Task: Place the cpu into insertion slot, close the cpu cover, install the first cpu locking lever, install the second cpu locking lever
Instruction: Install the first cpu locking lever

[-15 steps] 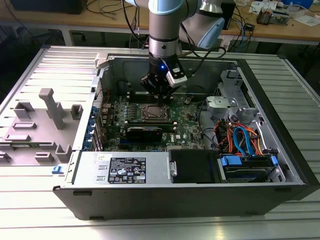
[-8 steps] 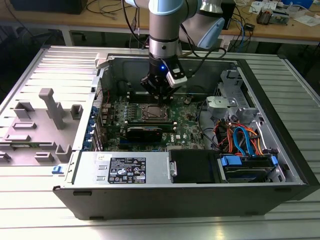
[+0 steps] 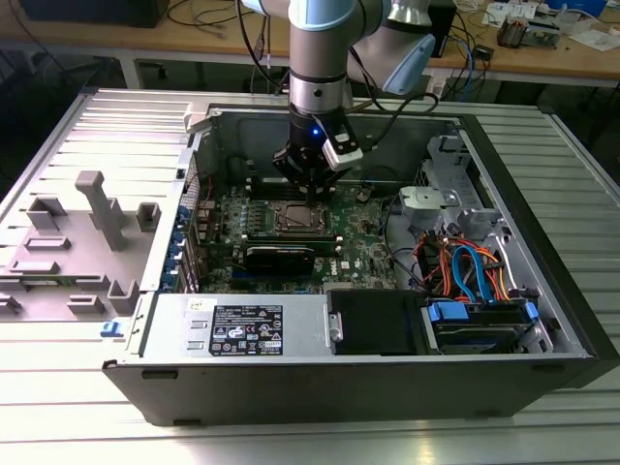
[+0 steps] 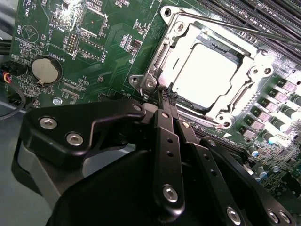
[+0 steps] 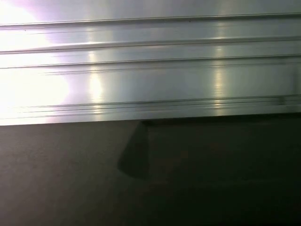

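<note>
Status from the second wrist view: cpu (image 4: 207, 75) is seated in the insertion slot (image 4: 160, 61), bright metal top showing through the window of the cpu cover (image 4: 254, 66). The cover looks down flat over the chip, so I'd call steps one and two done.

Levers are less clear. A thin rod (image 4: 244, 28) runs along the socket's 12 o'clock edge and looks like one locking lever still standing up, not hooked. The gripper (image 4: 167, 98) sits at the socket's 7–8 o'clock corner, fingertips pinched together to a point with no gap visible, so clenched. Whether there's a lever wire between the tips I can't tell; nothing obvious is held. My read: working on a lever, at least one lever step still open.

View differences:
- Exterior view: whole open computer case (image 3: 542, 291) on the ribbed table (image 3: 58, 407), arm coming straight down, gripper (image 3: 308, 189) just above the socket (image 3: 294, 217) mid-motherboard. Socket too small there to judge cover or levers. Also shows the grey plastic fixture (image 3: 97, 223) outside the case at 9 o'clock, and the power supply (image 3: 242, 329) at the case's 6 o'clock wall.
- Second wrist view: socket detail, plus coin battery (image 4: 46, 69) at 9 o'clock of the socket.
- First wrist view: just a ribbed metal surface (image 5: 150, 70) above a dark panel (image 5: 188, 179); no task parts.
</note>
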Available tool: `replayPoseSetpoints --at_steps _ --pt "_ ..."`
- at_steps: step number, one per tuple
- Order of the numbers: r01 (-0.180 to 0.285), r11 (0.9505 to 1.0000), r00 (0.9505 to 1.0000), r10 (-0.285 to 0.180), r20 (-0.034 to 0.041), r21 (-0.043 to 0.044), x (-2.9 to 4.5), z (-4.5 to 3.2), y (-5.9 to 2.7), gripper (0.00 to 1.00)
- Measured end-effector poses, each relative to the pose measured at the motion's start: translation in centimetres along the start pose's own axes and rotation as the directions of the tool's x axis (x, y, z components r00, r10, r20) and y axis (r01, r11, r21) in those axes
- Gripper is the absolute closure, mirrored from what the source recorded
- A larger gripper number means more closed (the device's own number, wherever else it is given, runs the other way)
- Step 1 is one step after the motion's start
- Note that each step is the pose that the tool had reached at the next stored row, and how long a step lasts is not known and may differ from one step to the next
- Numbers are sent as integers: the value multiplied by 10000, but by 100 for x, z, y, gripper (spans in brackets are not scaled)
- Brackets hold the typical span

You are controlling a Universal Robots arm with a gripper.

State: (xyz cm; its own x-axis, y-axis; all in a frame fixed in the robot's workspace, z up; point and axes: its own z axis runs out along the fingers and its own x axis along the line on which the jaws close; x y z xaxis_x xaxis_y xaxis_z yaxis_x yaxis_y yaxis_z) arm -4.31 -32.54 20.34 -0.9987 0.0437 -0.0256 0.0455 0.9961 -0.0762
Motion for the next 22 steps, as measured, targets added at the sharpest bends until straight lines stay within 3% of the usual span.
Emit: replayPoseSetpoints --at_steps 7,13,22 --pt "-1 10000 10000 1 0 -9 0 1 0 89" --pt "-3 9999 10000 3 -4 -100 -1 6 1 89" --pt "-2 9999 10000 2 -4 -102 -1 6 1 89"
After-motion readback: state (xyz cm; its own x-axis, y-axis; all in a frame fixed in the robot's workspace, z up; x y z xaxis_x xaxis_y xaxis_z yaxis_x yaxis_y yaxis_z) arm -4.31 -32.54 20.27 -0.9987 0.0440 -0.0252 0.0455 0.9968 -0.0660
